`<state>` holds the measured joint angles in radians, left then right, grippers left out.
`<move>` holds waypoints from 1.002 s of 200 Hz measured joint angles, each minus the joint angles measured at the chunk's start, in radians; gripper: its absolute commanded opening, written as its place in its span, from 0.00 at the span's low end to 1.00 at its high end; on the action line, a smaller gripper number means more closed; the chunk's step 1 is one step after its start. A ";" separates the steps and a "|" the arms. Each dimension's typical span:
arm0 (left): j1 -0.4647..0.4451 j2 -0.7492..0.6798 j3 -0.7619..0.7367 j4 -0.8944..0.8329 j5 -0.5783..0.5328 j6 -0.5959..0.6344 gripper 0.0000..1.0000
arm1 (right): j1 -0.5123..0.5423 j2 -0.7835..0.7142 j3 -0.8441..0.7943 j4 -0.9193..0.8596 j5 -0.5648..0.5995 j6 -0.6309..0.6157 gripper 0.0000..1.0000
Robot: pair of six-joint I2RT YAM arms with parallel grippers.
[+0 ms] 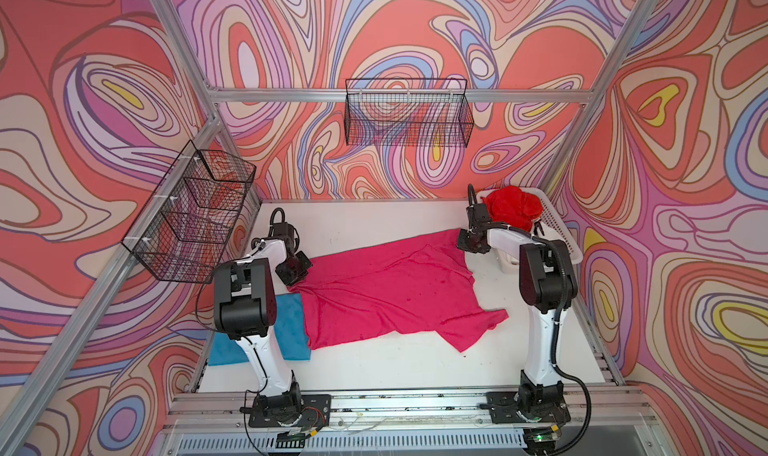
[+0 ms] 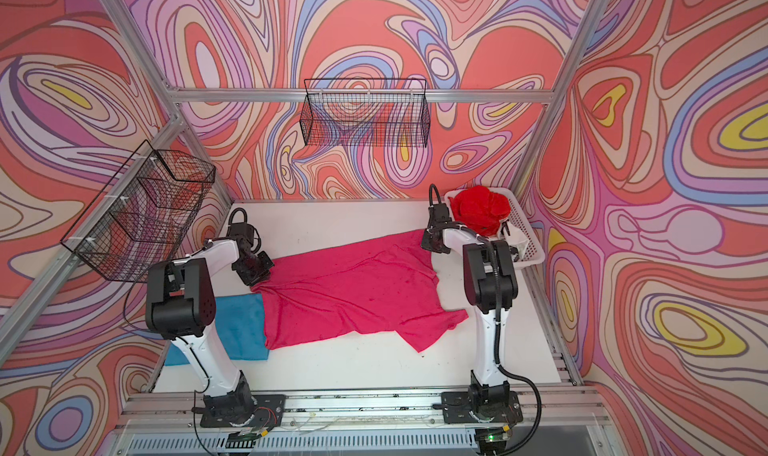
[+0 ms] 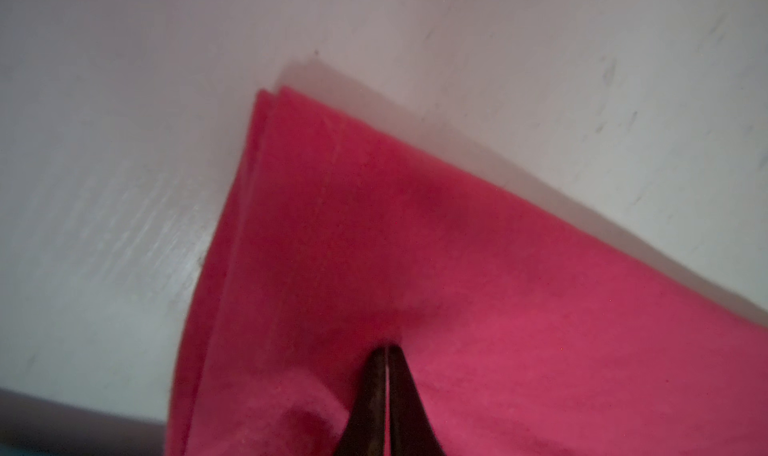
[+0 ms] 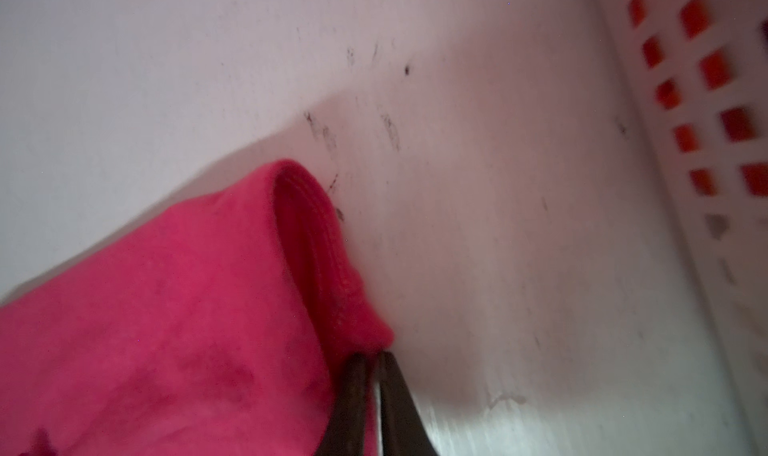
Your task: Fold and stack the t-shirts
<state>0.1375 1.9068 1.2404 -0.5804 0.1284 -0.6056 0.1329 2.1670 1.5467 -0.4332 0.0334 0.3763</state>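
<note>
Magenta cloth fills the middle of the scene: the pink t-shirt (image 1: 390, 292) lies spread but rumpled on the white table (image 1: 374, 371), with one sleeve trailing toward the near edge. Its left end laps over a folded teal-blue t-shirt (image 1: 291, 329).

At the shirt's far left corner the left pincer (image 3: 387, 350) is closed on the cloth, just behind a corner where two layers lie neatly edge to edge. At the far right corner the right pincer (image 4: 374, 356) is closed on a rolled, stitched hem. It is close beside the white basket (image 4: 706, 142), where a red t-shirt (image 1: 513, 208) sits heaped.

With both far corners pinched, the step in hand looks to be drawing the far edge taut, either to flatten the shirt or to begin a fold. Doing it well calls for both arms to rise together and level, easing apart only until the edge runs straight. The cloth should then be carried slowly so the body follows without bunching.

The right-hand hold appears thin, caught at the very lip of the hem. The blurred wrist view does not show whether both layers are in the grip, so a sharp tug could pull it free.

The pink shirt's overlap on the teal one needs care too. Lifting the pink cloth clear before any sideways pull should keep the finished fold from being dragged open, and the loose sleeve needs tucking in before the next crease.
</note>
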 measured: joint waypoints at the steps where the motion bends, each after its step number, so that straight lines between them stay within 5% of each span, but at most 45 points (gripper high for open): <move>1: 0.000 0.000 0.000 0.000 0.000 0.000 0.09 | 0.000 0.000 0.000 0.000 0.000 0.000 0.11; 87: 0.001 -0.002 -0.003 0.004 0.001 0.003 0.09 | 0.013 -0.005 -0.006 0.002 -0.006 -0.002 0.21; 147: 0.001 -0.005 -0.008 0.005 0.001 0.004 0.09 | 0.014 0.008 0.031 -0.070 0.009 -0.036 0.17; 200: 0.002 -0.008 -0.013 0.009 0.001 0.007 0.09 | 0.027 0.036 0.092 -0.162 0.134 -0.082 0.11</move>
<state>0.1394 1.8992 1.2274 -0.5713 0.1295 -0.5987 0.1600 2.2032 1.6382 -0.5949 0.1669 0.2943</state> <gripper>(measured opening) 0.090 0.114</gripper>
